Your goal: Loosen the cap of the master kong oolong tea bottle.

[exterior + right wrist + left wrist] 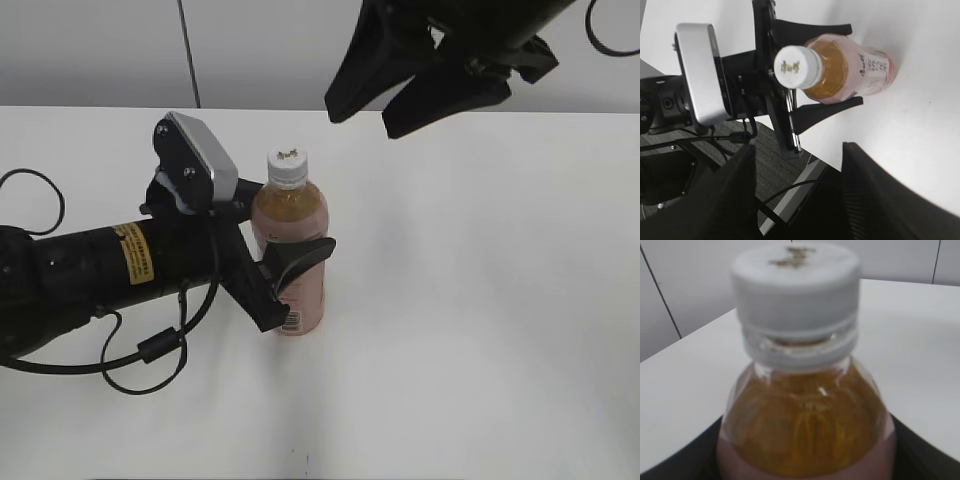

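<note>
On the white table (480,300), seen from outside, the master kong oolong tea bottle (292,250) stands upright, amber tea above and pink label below, with a barcode near its base. Its white cap (287,167) sits on the neck with a small dark mark on top. My left claw (290,262) is clamped round the bottle's middle, one black finger curving across the front of the label. My right claw (375,108) hangs above and to the right of the cap, apart from it, its two black fingers spread wide. A black cable (150,350) loops on the table under my left arm.

From my left wrist, the cap (796,287) fills the top, ribbed sides blurred, the seal ring below it, then the clear shoulder of the bottle (807,435) full of amber tea. My dark fingers flank it at the lower corners.

From my right wrist, I look down on the cap (797,66) and the bottle (855,70) leaning away, my left claw (830,67) gripping both sides. My right fingers (880,200) sit blurred and apart in the foreground, well clear of the cap.
</note>
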Robot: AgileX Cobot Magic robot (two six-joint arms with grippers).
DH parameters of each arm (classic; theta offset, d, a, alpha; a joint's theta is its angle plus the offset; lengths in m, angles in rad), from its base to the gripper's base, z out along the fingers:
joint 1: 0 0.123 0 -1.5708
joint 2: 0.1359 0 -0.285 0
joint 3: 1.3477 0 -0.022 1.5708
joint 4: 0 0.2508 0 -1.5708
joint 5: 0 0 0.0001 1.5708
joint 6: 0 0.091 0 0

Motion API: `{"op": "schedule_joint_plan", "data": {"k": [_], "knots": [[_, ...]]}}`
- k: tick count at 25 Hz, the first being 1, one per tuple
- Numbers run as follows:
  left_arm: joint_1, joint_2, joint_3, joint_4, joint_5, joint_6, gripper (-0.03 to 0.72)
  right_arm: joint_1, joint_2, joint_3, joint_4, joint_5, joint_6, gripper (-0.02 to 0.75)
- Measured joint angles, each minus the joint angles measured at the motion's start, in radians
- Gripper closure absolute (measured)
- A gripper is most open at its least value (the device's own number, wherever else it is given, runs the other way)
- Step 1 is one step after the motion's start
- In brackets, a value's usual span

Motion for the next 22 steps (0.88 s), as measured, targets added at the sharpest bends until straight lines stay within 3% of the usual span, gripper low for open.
{"op": "schedule_joint_plan", "data": {"k": [14, 22], "knots": [[0.000, -0.030, 0.001, -0.009, 0.060, 0.002, 0.231, 0.013, 0.039, -0.074, -0.018, 0.027, 0.058, 0.325], [0.000, -0.039, -0.002, -0.010, 0.089, 0.001, 0.231, 0.015, 0.115, -0.098, -0.017, 0.059, 0.234, 0.325]]}}
